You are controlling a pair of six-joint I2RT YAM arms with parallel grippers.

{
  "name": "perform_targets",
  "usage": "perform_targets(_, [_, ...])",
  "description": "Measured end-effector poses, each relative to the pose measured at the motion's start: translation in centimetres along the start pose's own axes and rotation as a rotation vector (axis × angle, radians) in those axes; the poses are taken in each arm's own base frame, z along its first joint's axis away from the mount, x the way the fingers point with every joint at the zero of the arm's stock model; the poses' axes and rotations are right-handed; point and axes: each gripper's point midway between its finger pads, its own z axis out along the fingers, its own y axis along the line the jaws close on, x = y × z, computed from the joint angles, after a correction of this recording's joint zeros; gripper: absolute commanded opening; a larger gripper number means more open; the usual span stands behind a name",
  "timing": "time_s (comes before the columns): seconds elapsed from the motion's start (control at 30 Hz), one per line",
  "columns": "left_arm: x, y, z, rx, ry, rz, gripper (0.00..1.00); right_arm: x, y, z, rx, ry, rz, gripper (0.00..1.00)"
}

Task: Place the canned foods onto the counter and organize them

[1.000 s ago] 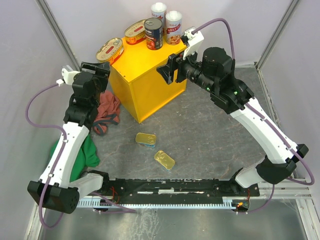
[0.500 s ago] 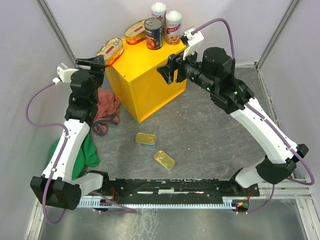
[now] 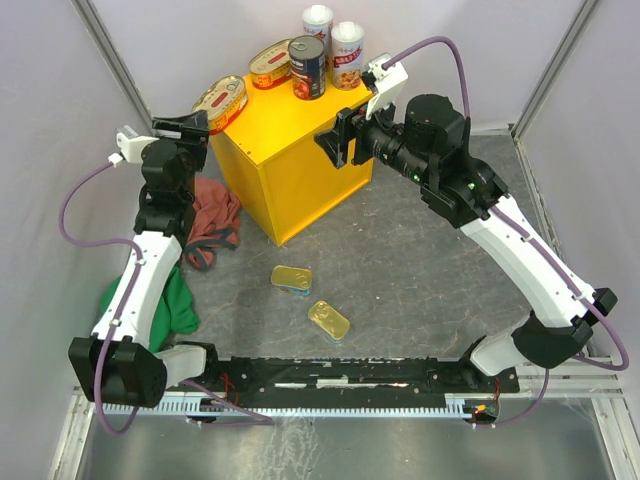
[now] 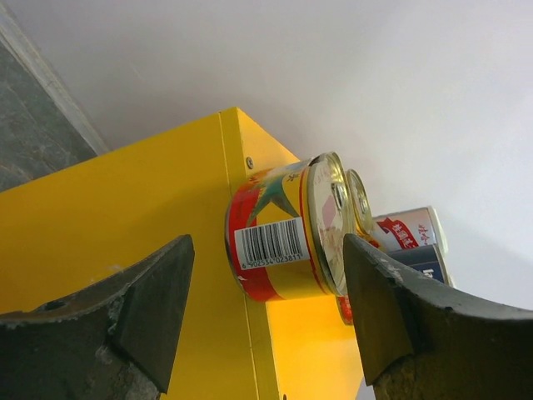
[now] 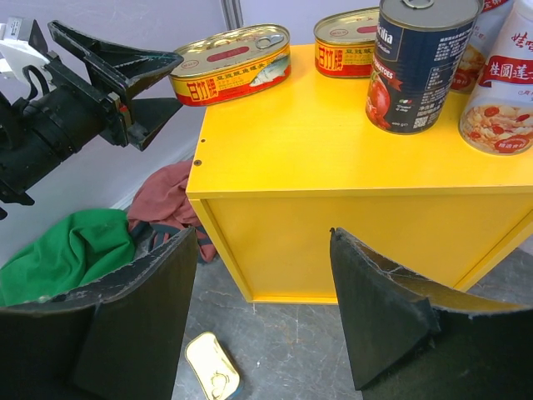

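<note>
The counter, a yellow box [image 3: 300,170], carries two oval gold tins [image 3: 220,100] [image 3: 270,62], a dark can [image 3: 307,67] and two white-topped cylinders [image 3: 317,25] [image 3: 347,55]. Two rectangular gold tins [image 3: 291,277] [image 3: 328,319] lie on the floor. My left gripper [image 3: 192,126] is open and empty, just left of the nearer oval tin [image 4: 287,237], which shows between its jaws but apart from them. My right gripper [image 3: 335,140] is open and empty, in front of the box's right side [image 5: 333,217]. The right wrist view shows the oval tins [image 5: 233,62], the dark can [image 5: 420,62] and one floor tin [image 5: 212,377].
A red cloth [image 3: 212,225] and a green cloth [image 3: 175,305] lie on the grey floor left of the box. Purple-grey walls close in the back and sides. The arm bases and a rail [image 3: 340,385] run along the near edge.
My left gripper has moved slightly forward and left, at the level of the nearer oval tin. The right arm and the cans have not moved.
</note>
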Motion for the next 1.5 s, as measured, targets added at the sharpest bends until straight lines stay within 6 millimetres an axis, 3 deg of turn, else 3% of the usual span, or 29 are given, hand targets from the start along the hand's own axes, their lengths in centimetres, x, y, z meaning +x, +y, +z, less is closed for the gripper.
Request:
perform_targets(0.6, [-0.3,-1.2,0.4,0.1,0.043,-0.025,0.71,0.3,-0.1,0.1,0.008,0.006,0.002,0.72])
perform_targets(0.97, [0.1,-0.8,0.7,0.124,0.065,-0.052,0.5,0.5,-0.2,0.0,0.008,0.01,0.003,0.72])
perform_targets(1.5, [-0.5,-0.8,1.5,0.168,0.079,-0.055,0.46,0.2,-0.1,-0.3,0.007,0.004,0.002,0.72])
